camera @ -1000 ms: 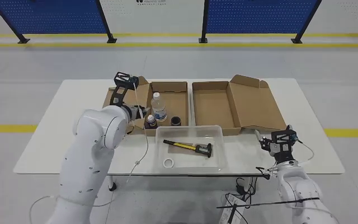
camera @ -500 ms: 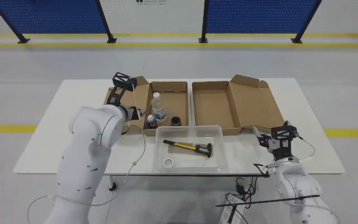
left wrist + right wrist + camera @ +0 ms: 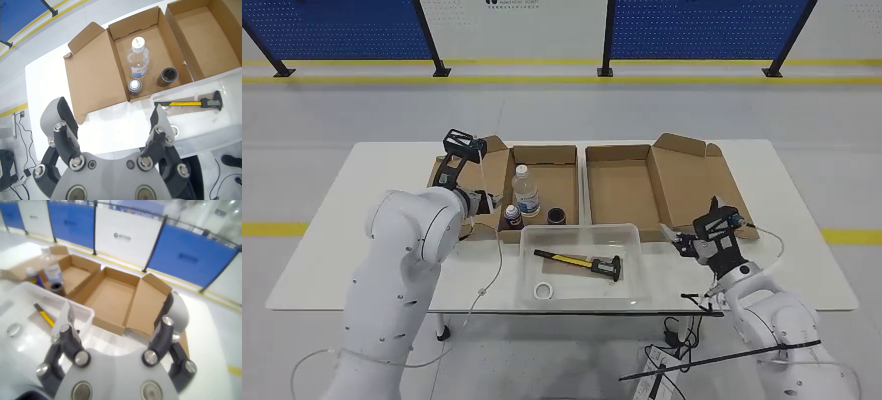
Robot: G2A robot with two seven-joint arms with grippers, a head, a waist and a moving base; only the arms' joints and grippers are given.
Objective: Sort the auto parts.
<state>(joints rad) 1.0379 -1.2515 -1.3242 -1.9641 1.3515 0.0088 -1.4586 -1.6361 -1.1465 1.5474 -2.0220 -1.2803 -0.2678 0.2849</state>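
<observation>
Right end effector [image 3: 119,306] has swung in from the table's front-right corner twd the white bin [image 3: 587,290], fingers apart, nothing held. Left end effector [image 3: 109,106] has shifted slightly outward (also apart, empty). Caliper [image 3: 579,264] is still in the bin at the front edge, so prob the next pick.

Here comes the right gripper [image 3: 692,235]: it has left the near right corner of the table [image 3: 342,250] and swung inward, now at the front edge of the right cardboard box [image 3: 622,190] flap, turned toward the white tray [image 3: 582,230]. The left arm [image 3: 417,230] has eased outward a touch.
</observation>
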